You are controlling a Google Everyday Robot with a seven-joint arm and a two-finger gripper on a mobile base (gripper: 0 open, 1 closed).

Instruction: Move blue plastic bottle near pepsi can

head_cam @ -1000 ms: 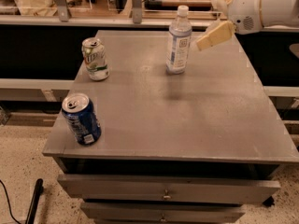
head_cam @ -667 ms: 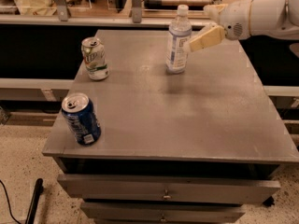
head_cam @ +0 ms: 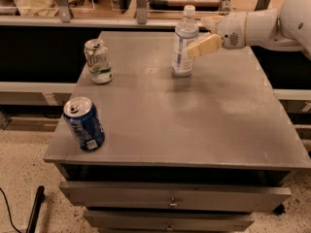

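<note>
The blue plastic bottle (head_cam: pixel 184 45), clear with a white cap and a pale label, stands upright at the back middle of the grey table (head_cam: pixel 194 120). The pepsi can (head_cam: pixel 84 124), dark blue with a silver top, stands upright near the front left corner, far from the bottle. My gripper (head_cam: pixel 199 37) reaches in from the right at the bottle's mid height. It is open, and its near tan finger (head_cam: pixel 206 45) has its tip at the bottle's right side. The far finger is mostly hidden.
A silver-white-green can (head_cam: pixel 98 61) stands at the table's left edge, behind the pepsi can. Drawers (head_cam: pixel 170 198) sit under the tabletop. A counter rail (head_cam: pixel 73 21) runs behind the table. A black cable and pole (head_cam: pixel 34 210) lie on the floor at the lower left.
My gripper has moved left and slightly down, from right of the bottle to right up against its side. The bottle and both cans have not moved.
</note>
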